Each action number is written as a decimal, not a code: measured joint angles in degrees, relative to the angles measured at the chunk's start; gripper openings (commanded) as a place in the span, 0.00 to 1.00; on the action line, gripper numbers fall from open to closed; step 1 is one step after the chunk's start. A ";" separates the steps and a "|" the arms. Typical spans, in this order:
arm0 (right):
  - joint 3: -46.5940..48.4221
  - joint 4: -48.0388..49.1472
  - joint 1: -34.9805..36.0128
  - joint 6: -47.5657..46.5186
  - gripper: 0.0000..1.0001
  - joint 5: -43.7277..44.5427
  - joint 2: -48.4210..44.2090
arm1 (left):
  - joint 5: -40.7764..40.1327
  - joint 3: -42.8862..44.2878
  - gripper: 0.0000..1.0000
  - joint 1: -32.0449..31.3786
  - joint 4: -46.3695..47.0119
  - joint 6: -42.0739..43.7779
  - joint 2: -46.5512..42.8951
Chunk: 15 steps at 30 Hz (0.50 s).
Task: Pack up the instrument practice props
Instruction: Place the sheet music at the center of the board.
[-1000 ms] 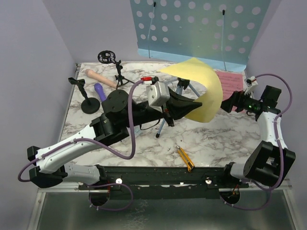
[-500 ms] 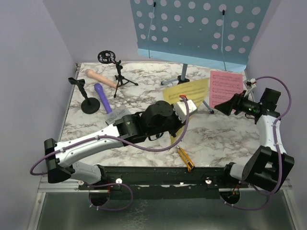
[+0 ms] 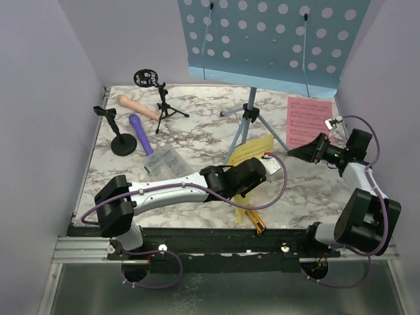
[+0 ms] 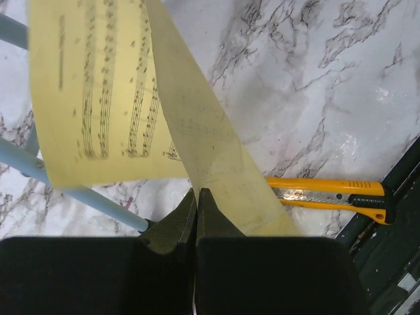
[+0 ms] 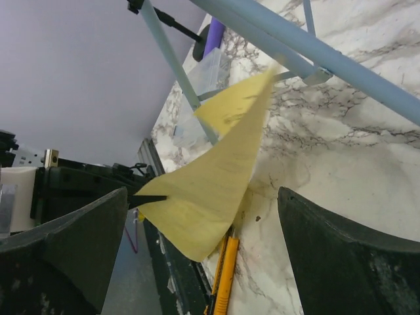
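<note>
My left gripper [image 3: 248, 191] [image 4: 197, 191] is shut on a corner of the yellow sheet-music page [image 3: 252, 149] [image 4: 98, 98], which curls up from it low over the table's front centre. The page also shows in the right wrist view [image 5: 216, 177]. My right gripper [image 3: 305, 152] [image 5: 202, 197] is open and empty, beside the pink page [image 3: 308, 121] lying flat at the right. The light-blue music rack [image 3: 262, 39] stands at the back on its tripod legs [image 3: 246, 125]. The beige microphone [image 3: 134, 106], the purple microphone [image 3: 140, 133] and two black mic mounts [image 3: 115, 134] [image 3: 157, 92] are at the back left.
A yellow-and-black utility knife [image 3: 254, 220] [image 4: 328, 195] lies at the front edge, just beyond my left fingers. A clear plastic box [image 3: 164, 161] sits left of centre, next to my left arm. A tripod leg [image 4: 79, 197] passes close under the yellow page. Purple walls close in the sides.
My left arm has swung down and toward the front edge, pulling the yellow page off the rack area and low over the table. My right gripper has shifted slightly forward, still open.
</note>
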 measured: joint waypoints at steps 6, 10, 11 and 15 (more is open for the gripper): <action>2.58 -5.31 6.10 -3.91 0.99 2.91 5.29 | 0.00 0.35 0.00 -0.35 2.38 -2.95 4.35; 3.87 -8.74 9.33 -6.75 0.99 7.02 6.29 | 0.31 1.27 0.00 -0.57 2.95 -4.09 6.34; 4.04 -9.42 9.70 -7.26 0.98 8.09 6.45 | 0.35 1.60 0.00 -0.61 3.26 -4.35 6.80; 5.70 -12.39 10.54 -9.18 0.97 12.72 8.72 | 0.57 2.89 0.00 -0.70 3.72 -5.38 8.02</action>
